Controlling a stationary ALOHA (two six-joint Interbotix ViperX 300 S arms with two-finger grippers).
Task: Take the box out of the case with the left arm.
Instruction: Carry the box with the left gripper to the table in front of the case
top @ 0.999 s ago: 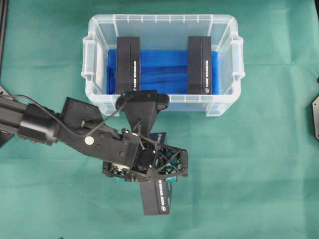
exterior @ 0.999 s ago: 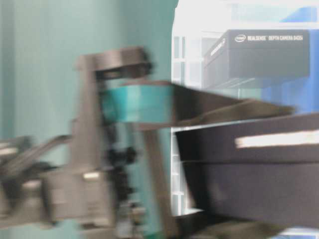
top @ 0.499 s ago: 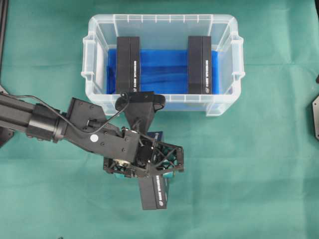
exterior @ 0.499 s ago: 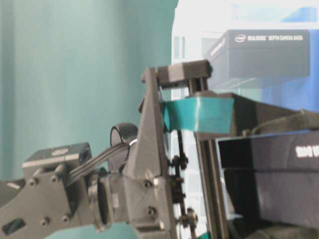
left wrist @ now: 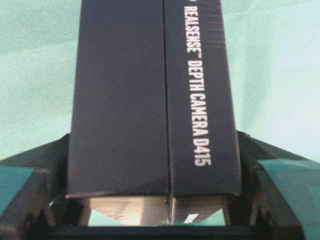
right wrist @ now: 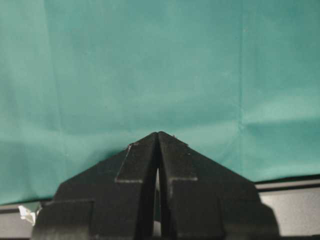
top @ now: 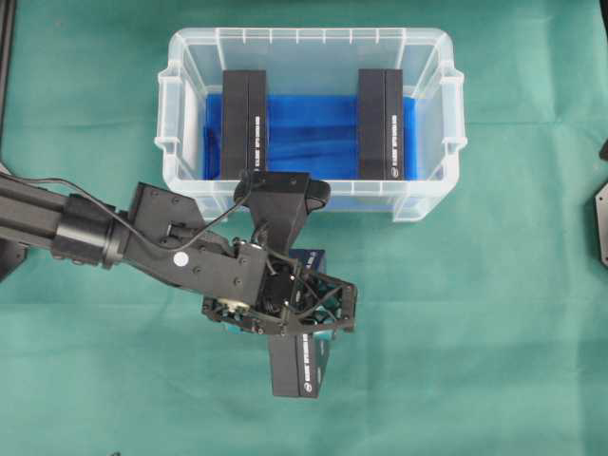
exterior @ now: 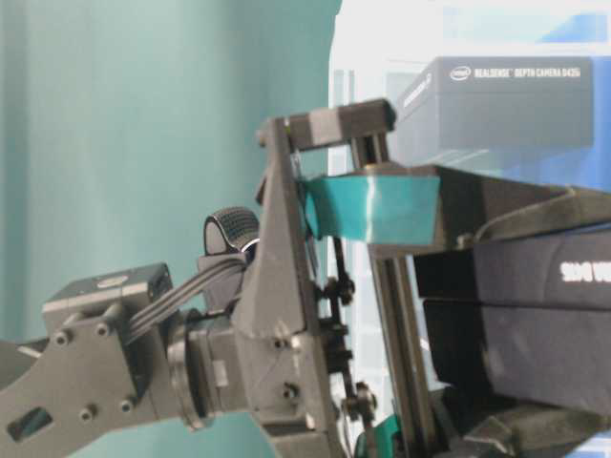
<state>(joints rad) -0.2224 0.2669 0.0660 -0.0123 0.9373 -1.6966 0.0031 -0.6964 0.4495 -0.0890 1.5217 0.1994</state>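
Box lies between the left gripper's parted fingers on the cloth, below the case; the grip is unclear.

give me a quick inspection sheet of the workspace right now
surface: green cloth, a few creases.
job's things: clear case with blue lining, two black boxes standing inside it, left box and right box; a third black box lies outside on the cloth, in front of the case.
clutter: nothing seen.
grippers: left pincer straddles the third box, teal pads beside its sides, no gaps showing in the wrist view; right pincer shut, empty, over bare cloth.
cables: black cable looping along the left arm to its wrist camera.
surroundings: black hardware at the right edge.
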